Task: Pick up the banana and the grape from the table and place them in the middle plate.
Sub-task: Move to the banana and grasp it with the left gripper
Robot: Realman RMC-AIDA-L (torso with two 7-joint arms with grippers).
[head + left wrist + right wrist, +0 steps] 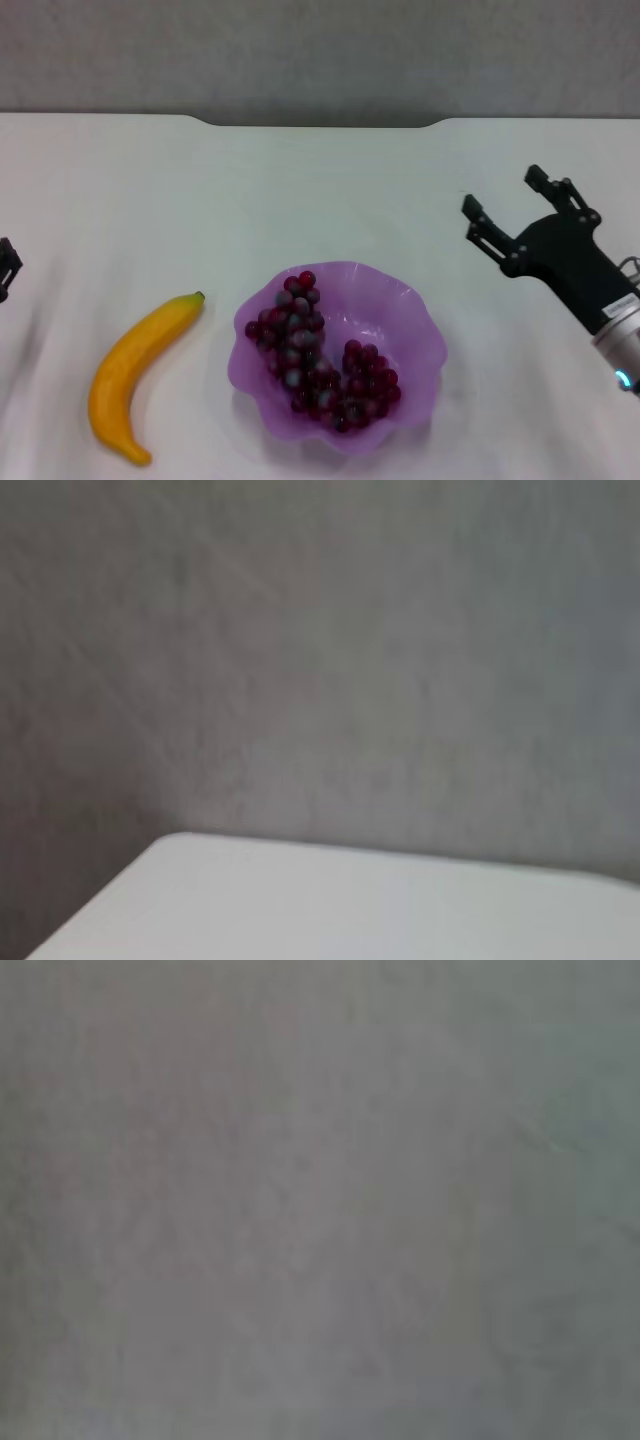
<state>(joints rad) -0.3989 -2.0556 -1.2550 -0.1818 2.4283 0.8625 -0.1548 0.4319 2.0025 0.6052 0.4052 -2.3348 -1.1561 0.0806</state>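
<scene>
In the head view the grape (320,360), a long dark red-purple bunch, lies inside the middle plate (405,300), a translucent purple bowl with a scalloped rim. The banana (140,372), yellow-orange with a dark tip, lies on the table (320,190) just left of the plate. My right gripper (512,205) is open and empty, raised to the right of the plate and apart from it. My left gripper (6,268) shows only as a dark bit at the far left edge, left of the banana.
The table's far edge has a shallow notch (320,122) with a grey wall behind it. The left wrist view shows a table corner (330,900) and grey wall. The right wrist view shows only grey.
</scene>
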